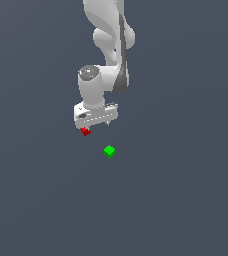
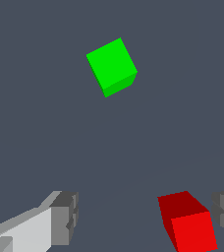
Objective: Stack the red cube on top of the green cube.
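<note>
Stacking not yet begun — the gripper (image 1: 95, 126) hangs low over the table (image 1: 186, 200) with jaws wide apart and holding nothing, the red cube (image 1: 86, 131) between them nearer one finger, the green cube (image 1: 109, 151) bare and apart nearby — grasp, lift and placement remain.

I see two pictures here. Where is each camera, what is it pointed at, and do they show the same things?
Exterior view: off the arm, above, looking down on the floor; shows the white arm, the gripper, the red cube and the green cube.
Wrist view: on the wrist, looking out past the grey fingers; red cube between them, near one finger, green cube beyond.
Shared: both cubes and the gripper.
</note>
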Controlling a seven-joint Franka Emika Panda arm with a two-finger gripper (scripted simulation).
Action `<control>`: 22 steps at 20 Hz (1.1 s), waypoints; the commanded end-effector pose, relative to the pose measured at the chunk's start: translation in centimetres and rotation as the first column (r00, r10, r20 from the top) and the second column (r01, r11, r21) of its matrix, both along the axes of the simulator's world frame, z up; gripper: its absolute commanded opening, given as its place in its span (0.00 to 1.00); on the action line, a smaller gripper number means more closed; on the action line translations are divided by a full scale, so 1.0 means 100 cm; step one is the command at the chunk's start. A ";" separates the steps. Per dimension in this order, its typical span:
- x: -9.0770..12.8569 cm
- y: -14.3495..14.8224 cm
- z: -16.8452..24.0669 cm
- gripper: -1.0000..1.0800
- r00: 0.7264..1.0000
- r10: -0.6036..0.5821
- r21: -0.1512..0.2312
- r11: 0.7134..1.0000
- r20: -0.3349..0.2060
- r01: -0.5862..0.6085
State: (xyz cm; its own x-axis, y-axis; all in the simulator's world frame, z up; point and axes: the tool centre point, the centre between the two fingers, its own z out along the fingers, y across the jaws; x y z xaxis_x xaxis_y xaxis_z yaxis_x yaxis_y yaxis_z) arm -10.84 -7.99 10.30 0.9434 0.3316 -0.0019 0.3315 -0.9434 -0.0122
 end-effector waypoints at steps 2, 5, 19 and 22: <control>-0.013 -0.019 -0.008 0.96 0.999 0.055 -0.003 0.998 0.002 -0.055; -0.022 -0.035 -0.015 0.96 0.995 0.098 -0.005 0.995 0.003 -0.098; -0.040 -0.079 -0.032 0.96 0.978 0.210 -0.011 0.978 0.006 -0.210; -0.040 -0.082 -0.033 0.96 0.977 0.215 -0.011 0.977 0.006 -0.215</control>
State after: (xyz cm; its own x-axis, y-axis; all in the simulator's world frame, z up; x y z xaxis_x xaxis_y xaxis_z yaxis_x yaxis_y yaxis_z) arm -14.88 -16.05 7.05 0.8522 0.5231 -0.0004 0.5231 -0.8522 -0.0004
